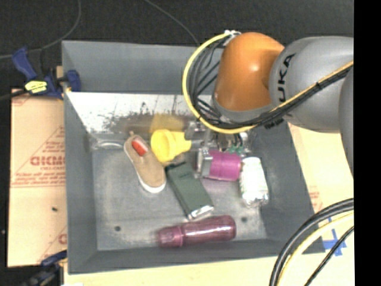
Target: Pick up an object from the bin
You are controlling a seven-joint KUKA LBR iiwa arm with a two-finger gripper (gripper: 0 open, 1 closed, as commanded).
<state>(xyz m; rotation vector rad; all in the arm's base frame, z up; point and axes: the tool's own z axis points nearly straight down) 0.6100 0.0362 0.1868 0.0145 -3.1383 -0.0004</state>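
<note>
Gripper hangs near the bin's middle, just beside a magenta cylinder, yellow cup on its other side; open or closed cannot be told. Cylinder looks light, stiff, smooth, likely to roll: best pinched across its middle

One camera looks down into the grey bin from above (tilted somewhat sideways). The arm enters from the right, close below.

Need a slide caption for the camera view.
KUKA arm's gripper low in the grey bin, between a yellow funnel-shaped piece and a magenta cylinder.
</note>
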